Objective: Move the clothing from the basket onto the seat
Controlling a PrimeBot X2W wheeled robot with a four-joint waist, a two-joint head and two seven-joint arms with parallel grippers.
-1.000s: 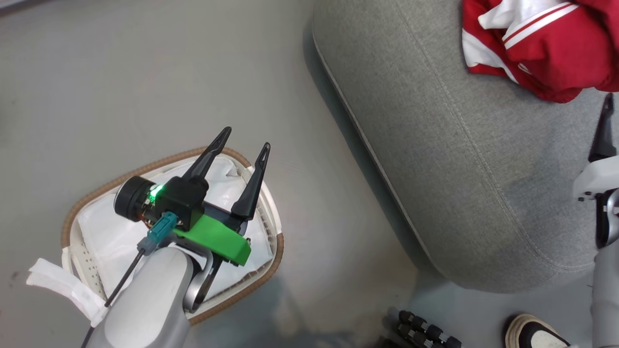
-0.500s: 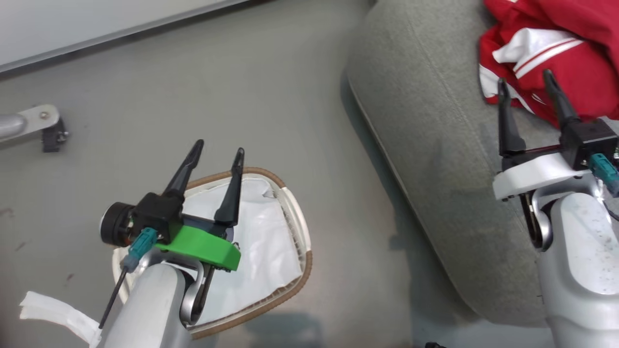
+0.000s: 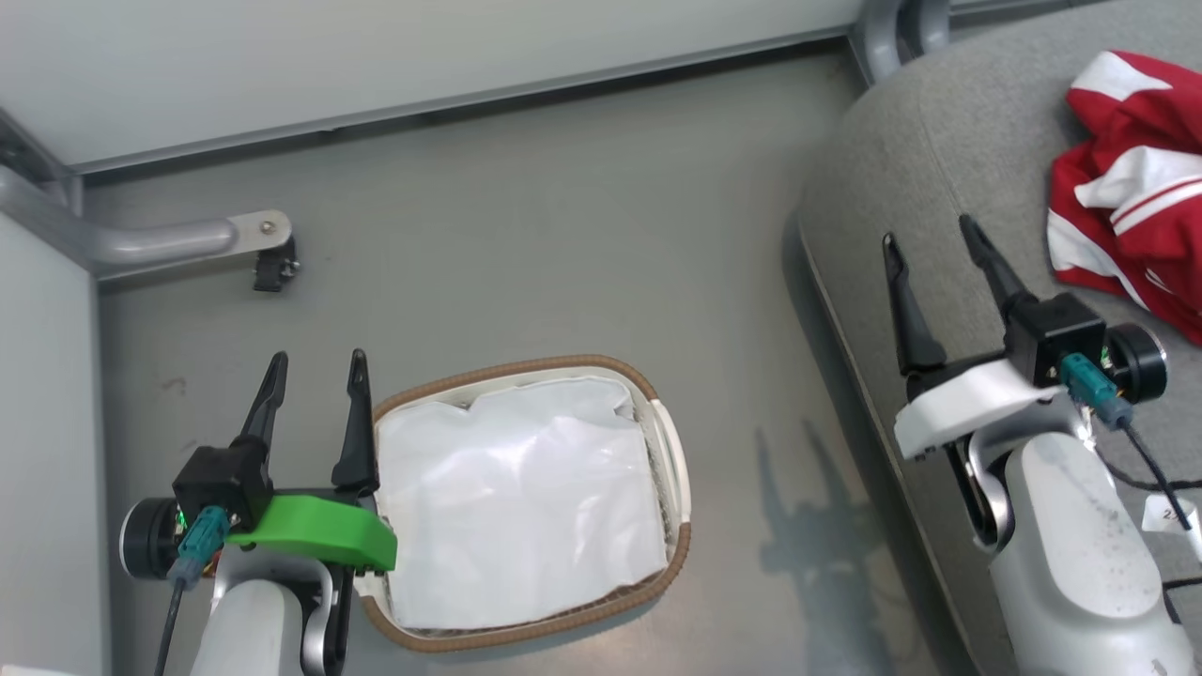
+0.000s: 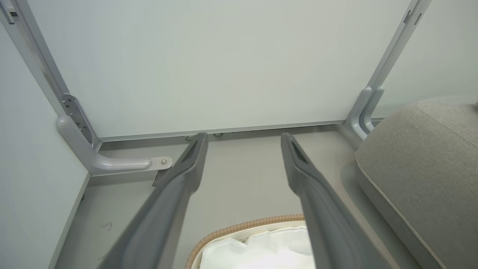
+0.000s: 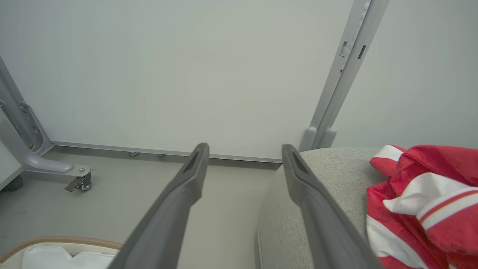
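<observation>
Seemingly the transfer was at its last step: the red-and-white clothing (image 3: 1132,235) lay heaped on the grey seat (image 3: 939,169), well apart from the basket (image 3: 526,362) on the floor (image 3: 563,235), whose white liner (image 3: 516,516) showed no garment. The left gripper (image 3: 317,359) hovered just beside the basket's rim, fingers apart and empty; the right gripper (image 3: 925,232) hung over the seat's edge, near the clothing, likewise spread and holding nothing. The next move probably called only for checking the liner's folds, then drawing both arms clear.

1. Red, white-striped clothing (image 3: 1150,239) lies crumpled on the seat (image 3: 925,160).
2. The light grey seat stands near the basket (image 3: 526,365).
3. The brown-rimmed basket sits upright on the floor, white liner showing.
</observation>
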